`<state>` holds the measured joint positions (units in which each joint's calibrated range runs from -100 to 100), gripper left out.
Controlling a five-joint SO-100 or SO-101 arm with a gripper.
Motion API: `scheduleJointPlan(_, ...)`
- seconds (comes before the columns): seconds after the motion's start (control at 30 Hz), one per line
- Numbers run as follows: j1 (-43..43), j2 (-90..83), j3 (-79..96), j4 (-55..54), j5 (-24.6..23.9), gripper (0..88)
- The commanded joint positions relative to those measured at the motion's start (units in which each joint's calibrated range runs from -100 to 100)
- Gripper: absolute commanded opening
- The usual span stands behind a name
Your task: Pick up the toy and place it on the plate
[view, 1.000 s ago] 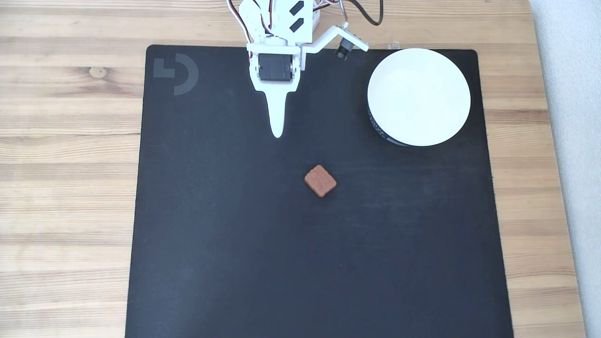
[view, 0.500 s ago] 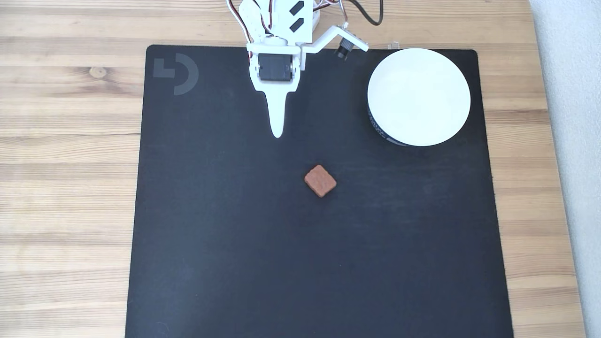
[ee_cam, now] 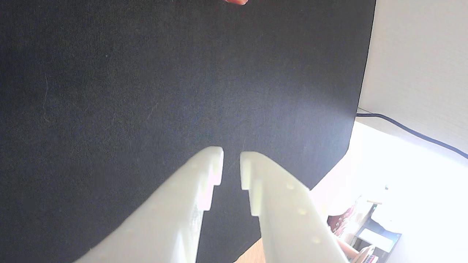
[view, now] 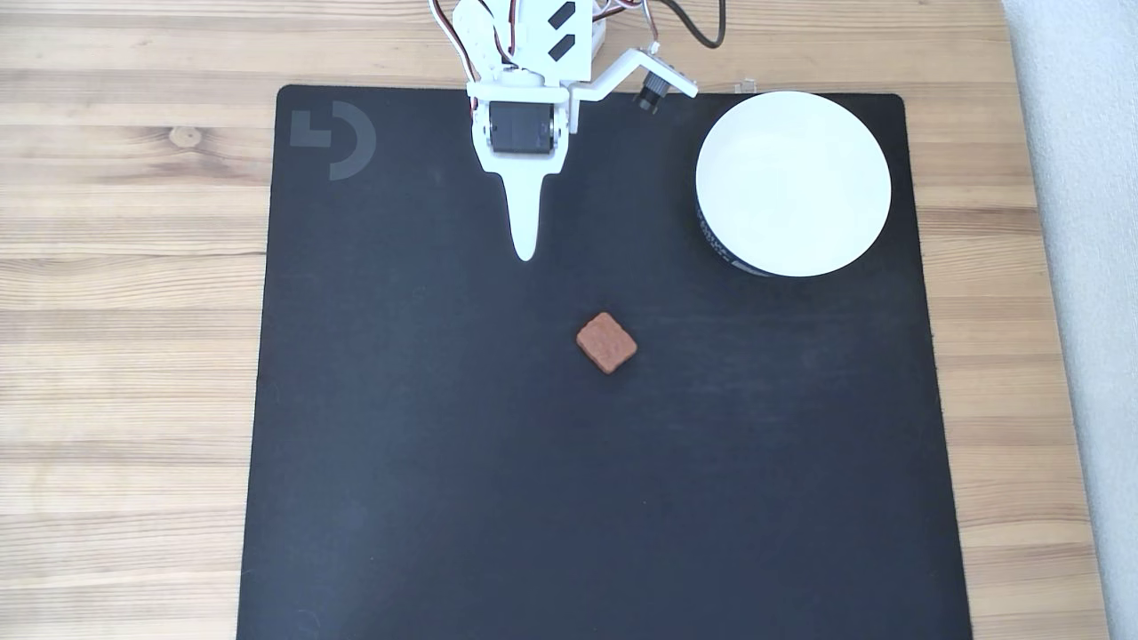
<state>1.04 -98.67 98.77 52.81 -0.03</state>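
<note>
A white two-finger gripper point(ee_cam: 231, 160) rises from the bottom edge of the wrist view, its tips a narrow gap apart with nothing between them, poised over a black mat point(ee_cam: 146, 91). At the very top edge of that view, a sliver of the reddish-brown toy point(ee_cam: 236, 1) peeks into frame. Right of the mat lie pale wood and a dark cable point(ee_cam: 409, 129).

In the fixed view, the gripper point(view: 526, 253) points down the frame from the arm point(view: 524, 80) at top centre, over bare mat point(view: 400, 444). The toy point(view: 606, 342) lies flat on the mat near the middle of the frame, turned diamond-wise, below and slightly right of the fingertips and apart from them. The white plate point(view: 836, 133) sits at the upper right, near the mat's corner, well apart from the toy. A grey logo point(view: 333, 140) marks the mat's upper left; the wooden table point(view: 124, 311) surrounds it.
</note>
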Motion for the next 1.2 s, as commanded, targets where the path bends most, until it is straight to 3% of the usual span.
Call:
scheduleJointPlan(0.0,-0.2,0.3,0.2,-0.2,-0.1,2.2)
scheduleJointPlan(0.4,-0.2,27.2,-23.5,-1.2,-0.1,2.2)
scheduleJointPlan(1.17,-14.3,81.0,-73.5,-4.2,-0.1,2.2)
